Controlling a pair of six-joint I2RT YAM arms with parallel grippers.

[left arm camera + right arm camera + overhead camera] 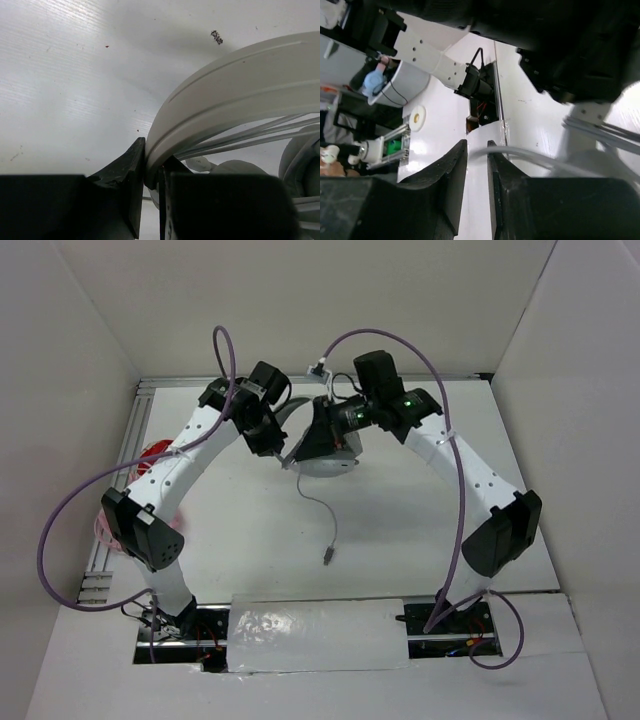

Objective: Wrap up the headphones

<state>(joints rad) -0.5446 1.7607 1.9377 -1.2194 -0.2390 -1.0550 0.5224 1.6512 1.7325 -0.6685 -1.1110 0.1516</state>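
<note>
The light grey-white headphones are held up over the far middle of the table between both arms. My left gripper is shut on the headband; in the left wrist view the band is pinched between the dark jaws of that left gripper, with several cable strands stretched under it. My right gripper is above the headphones. In the right wrist view the right gripper has its jaws parted, and the thin grey cable lies loosely across the tips. The free cable end hangs down to the table.
Red headphones and pink headphones lie at the left edge, partly hidden by the left arm. An aluminium rail runs along the left side. White walls enclose the table. A shiny sheet covers the near edge.
</note>
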